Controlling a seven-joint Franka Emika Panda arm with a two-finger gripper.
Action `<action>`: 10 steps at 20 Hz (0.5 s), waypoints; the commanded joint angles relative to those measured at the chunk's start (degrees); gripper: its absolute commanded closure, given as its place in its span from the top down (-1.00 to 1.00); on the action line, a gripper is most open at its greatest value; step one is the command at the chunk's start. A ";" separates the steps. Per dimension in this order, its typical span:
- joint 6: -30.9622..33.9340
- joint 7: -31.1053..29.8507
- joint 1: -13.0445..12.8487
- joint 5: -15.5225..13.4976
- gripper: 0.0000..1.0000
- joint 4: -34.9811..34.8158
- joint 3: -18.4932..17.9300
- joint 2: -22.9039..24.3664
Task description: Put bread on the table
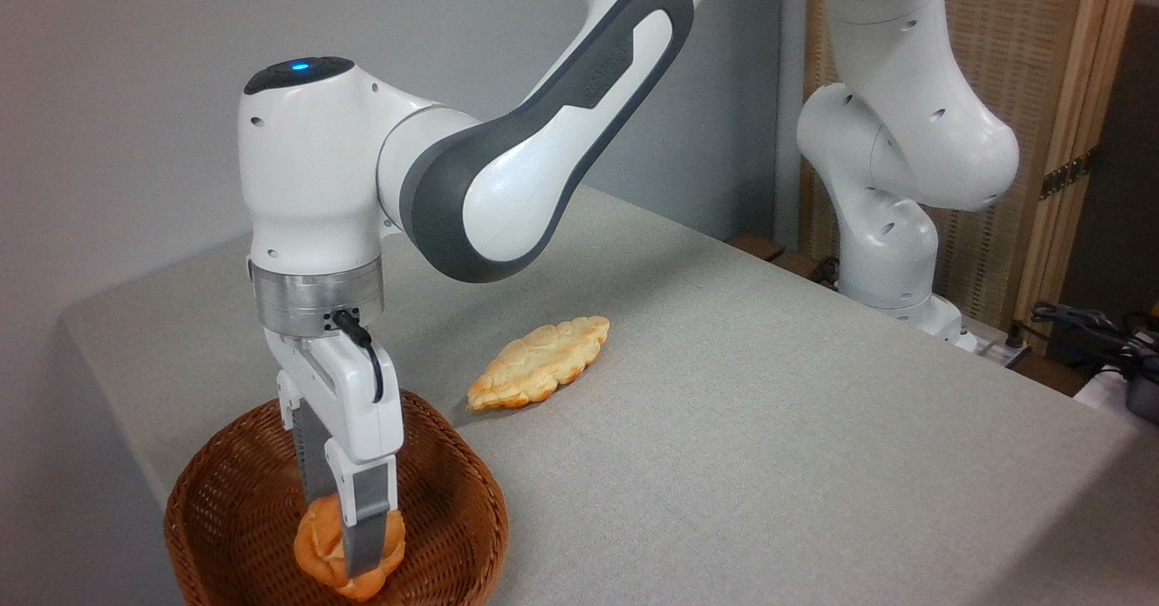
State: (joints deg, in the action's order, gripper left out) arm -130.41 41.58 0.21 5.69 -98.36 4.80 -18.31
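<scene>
The bread (319, 544), a small orange-golden bun, sits inside the brown wicker basket (235, 497) at the lower left. My gripper (349, 552) points straight down into the basket, and its grey fingers (362, 529) are open on either side of the bun, just starting to close. The near finger hides the bun's middle. Grey-beige cloth covers the table (724, 425), which stretches from the basket to the right.
A flat, pale leaf-shaped pastry (541, 362) lies on the cloth just right of and behind the basket. The arm's white base (892, 253) stands at the table's far right edge, with cables (1087, 325) beyond it. The basket stands near the table's front left corner.
</scene>
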 commanded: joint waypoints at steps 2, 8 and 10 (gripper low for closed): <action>-0.46 -1.24 -0.03 1.08 -0.68 0.37 0.13 -0.15; 0.42 -1.50 0.05 0.99 -0.83 1.07 0.39 1.17; 1.64 -1.59 0.05 1.08 -0.83 1.42 0.30 3.45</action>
State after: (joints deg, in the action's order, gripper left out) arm -130.41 41.58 0.20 5.69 -97.66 4.94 -17.81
